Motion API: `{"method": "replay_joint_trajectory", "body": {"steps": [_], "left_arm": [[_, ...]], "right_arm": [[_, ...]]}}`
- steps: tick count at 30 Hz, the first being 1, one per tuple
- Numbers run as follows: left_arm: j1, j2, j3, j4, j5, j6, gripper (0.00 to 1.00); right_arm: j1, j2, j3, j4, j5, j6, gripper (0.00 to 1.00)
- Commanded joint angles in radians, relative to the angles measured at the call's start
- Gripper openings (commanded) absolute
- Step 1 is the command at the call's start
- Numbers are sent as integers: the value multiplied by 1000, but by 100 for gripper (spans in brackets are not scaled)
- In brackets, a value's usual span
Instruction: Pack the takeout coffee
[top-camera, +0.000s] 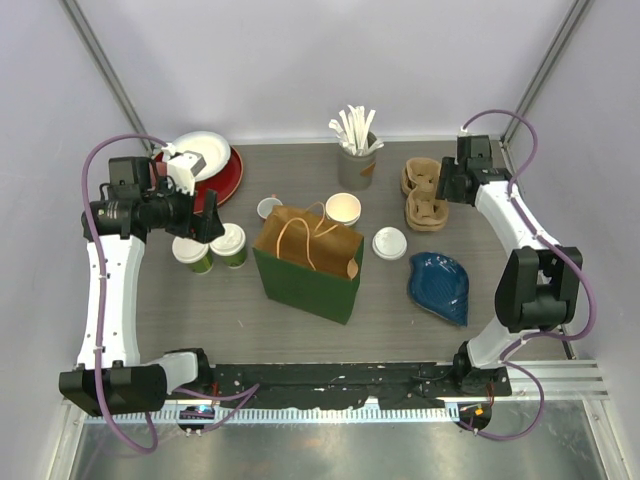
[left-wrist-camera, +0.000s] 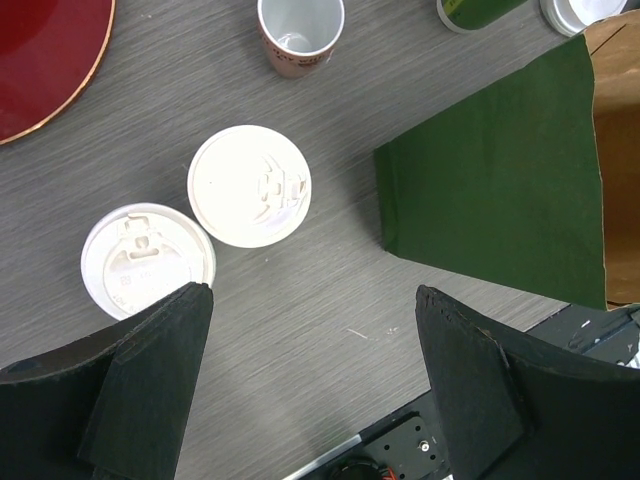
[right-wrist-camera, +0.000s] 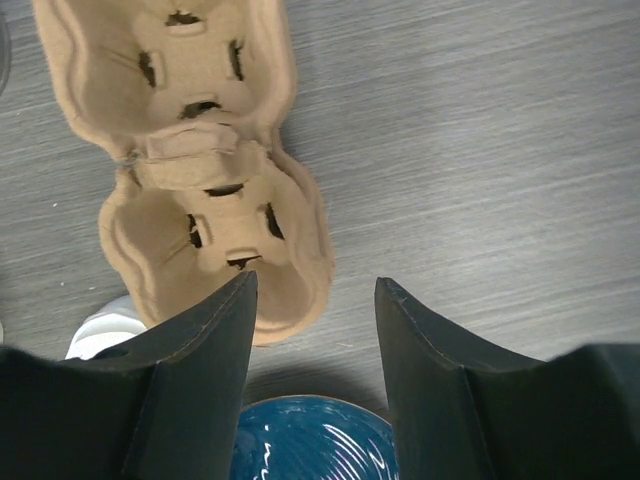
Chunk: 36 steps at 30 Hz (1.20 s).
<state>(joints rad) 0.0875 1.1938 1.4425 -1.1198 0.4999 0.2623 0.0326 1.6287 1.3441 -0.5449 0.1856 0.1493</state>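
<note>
Two green takeout coffee cups with white lids (top-camera: 192, 252) (top-camera: 229, 243) stand left of the green paper bag (top-camera: 310, 262). In the left wrist view their lids (left-wrist-camera: 249, 185) (left-wrist-camera: 147, 260) lie ahead of my left gripper (left-wrist-camera: 312, 300), which hangs open above them with nothing in it. A third cup (top-camera: 343, 209), unlidded and cream inside, stands behind the bag, and a loose white lid (top-camera: 389, 243) lies to the bag's right. My right gripper (right-wrist-camera: 315, 285) is open over the near end of the cardboard cup carrier (right-wrist-camera: 190, 150), whose rim sits between the fingers.
A small red-and-white cup (top-camera: 269, 208) stands behind the bag. Red and white plates (top-camera: 205, 165) are at the back left, and a cup of stirrers (top-camera: 355, 150) at the back middle. A blue dish (top-camera: 440, 286) lies just in front of the carrier.
</note>
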Motion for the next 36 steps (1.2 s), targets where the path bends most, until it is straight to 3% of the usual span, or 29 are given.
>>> {"method": "replay_joint_trajectory", "body": {"steps": [1, 5, 9, 16, 36], "left_arm": [[4, 3, 15, 0, 12, 18, 87], [4, 15, 16, 5, 15, 15, 87], [3, 21, 18, 17, 22, 3, 87], [4, 12, 18, 15, 31, 11, 87], [3, -14, -7, 15, 40, 40, 87]], "right_arm": [[7, -1, 10, 103, -90, -73, 55], [7, -10, 36, 109, -71, 68, 62], [9, -20, 4, 186, 1, 460, 68], [9, 8, -60, 269, 87, 804, 69], [27, 143, -10, 273, 28, 923, 63]]}}
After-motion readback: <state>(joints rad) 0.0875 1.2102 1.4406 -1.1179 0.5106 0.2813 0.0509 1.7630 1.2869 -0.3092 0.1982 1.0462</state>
